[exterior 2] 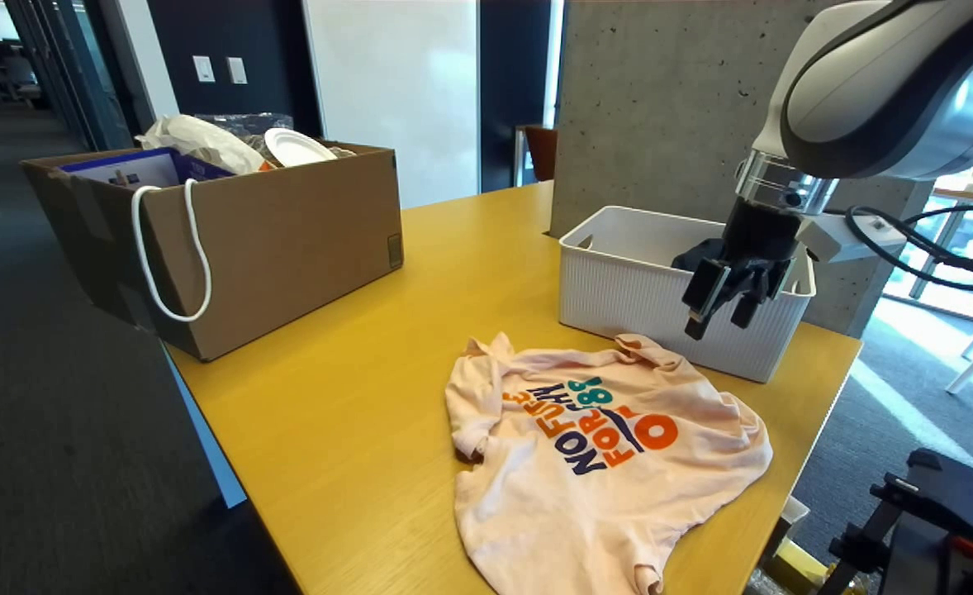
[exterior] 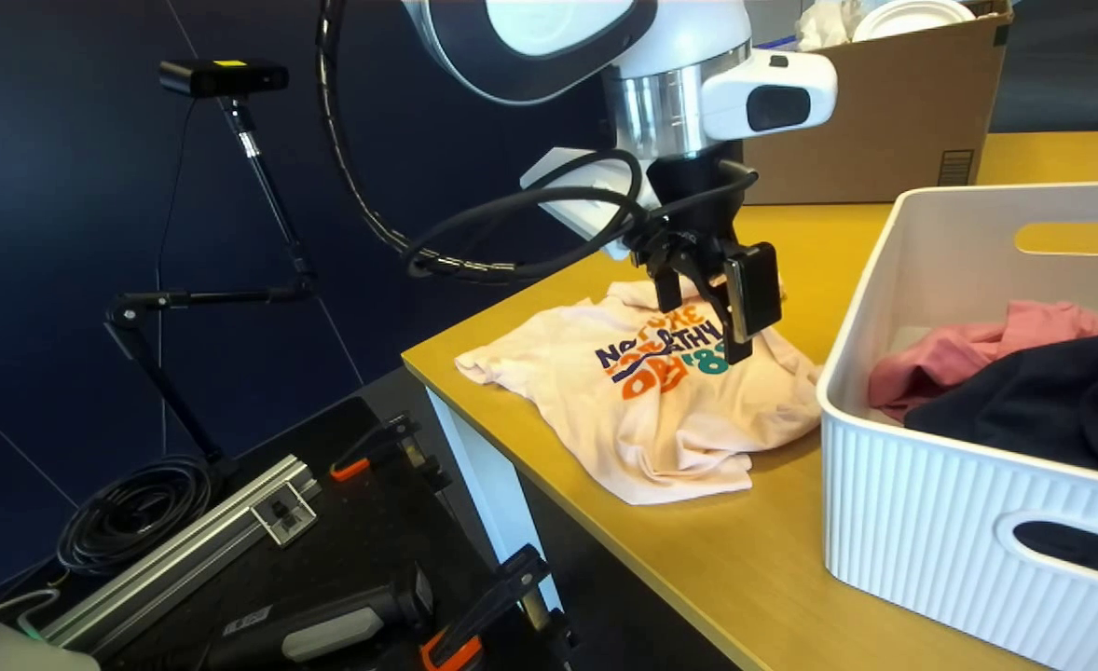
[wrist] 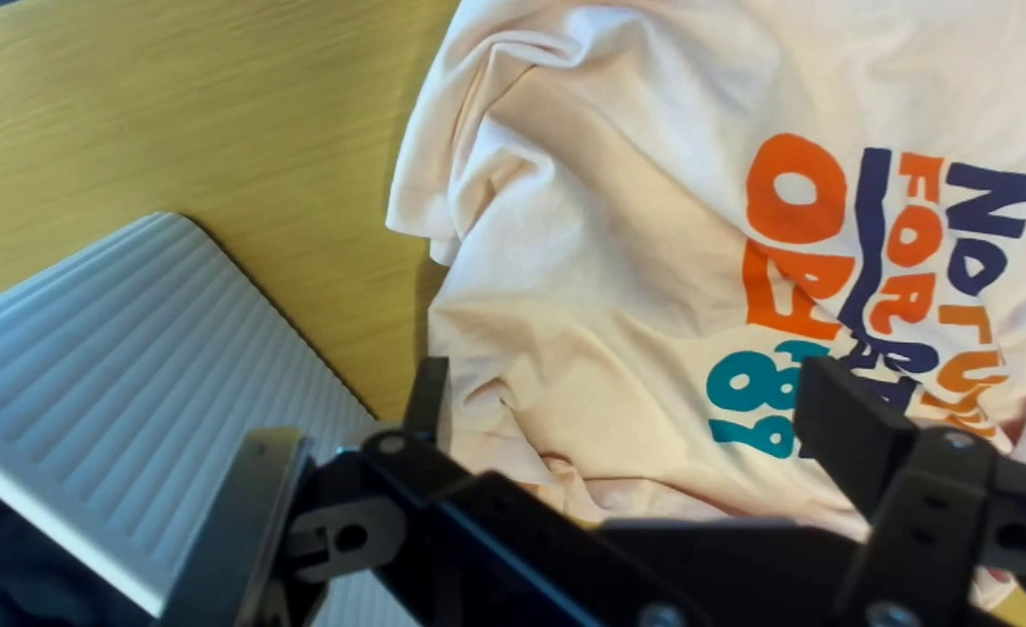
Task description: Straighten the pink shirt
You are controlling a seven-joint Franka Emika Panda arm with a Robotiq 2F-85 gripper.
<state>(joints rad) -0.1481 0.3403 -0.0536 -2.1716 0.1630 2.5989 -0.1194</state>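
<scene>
The pink shirt (exterior: 596,410) lies wrinkled on the yellow table with its orange, green and dark print facing up. It also shows in an exterior view (exterior 2: 552,504) and fills much of the wrist view (wrist: 600,226). Its sleeve and edge near the bin are folded and bunched. My gripper (exterior: 703,326) is open and empty, in the air above the shirt. It is close to the bin side in an exterior view (exterior 2: 718,322). In the wrist view, the open fingers (wrist: 623,383) frame the shirt's bunched edge and green print. No contact with the cloth is visible.
A white ribbed bin (exterior: 894,522) stands close beside the shirt, holding a deeper pink cloth (exterior: 987,349) and a dark garment (exterior: 1043,401). A cardboard box (exterior 2: 305,248) stands further along the table (exterior 2: 354,413). The shirt lies near one table edge.
</scene>
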